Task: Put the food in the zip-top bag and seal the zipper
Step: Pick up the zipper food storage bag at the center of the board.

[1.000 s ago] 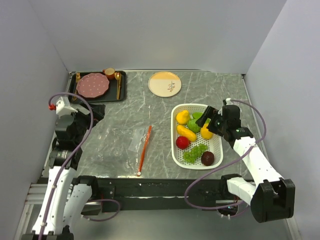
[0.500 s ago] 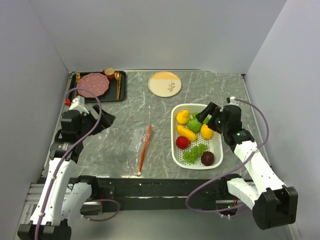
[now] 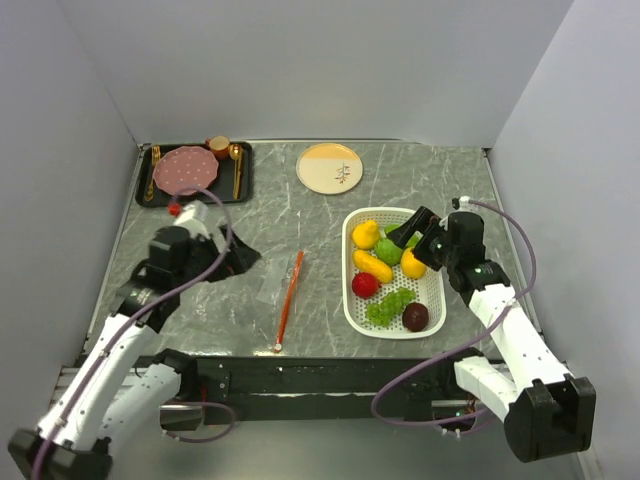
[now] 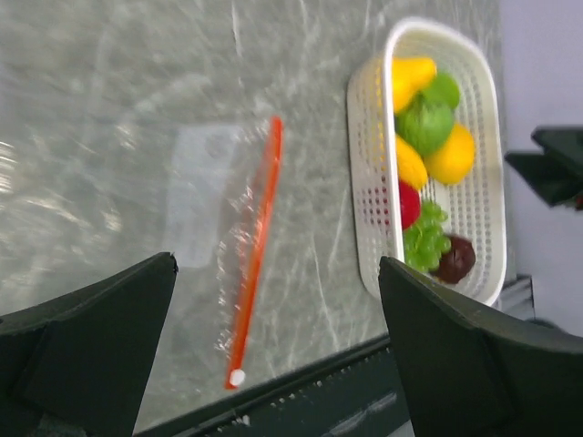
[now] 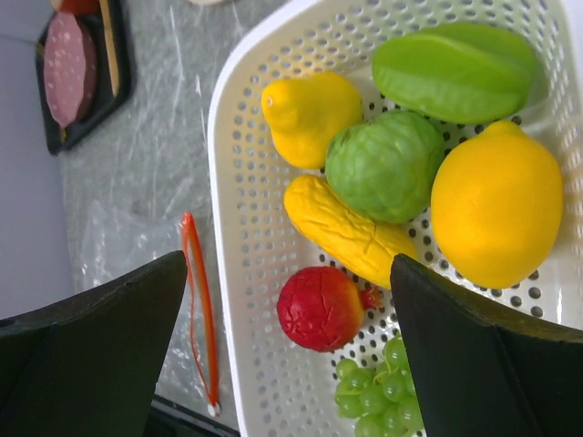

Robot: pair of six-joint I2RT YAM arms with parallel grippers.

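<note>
The left gripper has advanced right, toward the bag, jaws wide and empty. The bag lies flat on the table, zipper along its right edge. The right gripper, also wide, hangs over the basket holding the food.

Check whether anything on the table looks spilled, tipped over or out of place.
Nothing stands out. The food all sits inside the white basket, none spilled onto the table. The zip-top bag lies flat beside it, its zipper straight. The pink plate sits neatly on the black tray.
</note>
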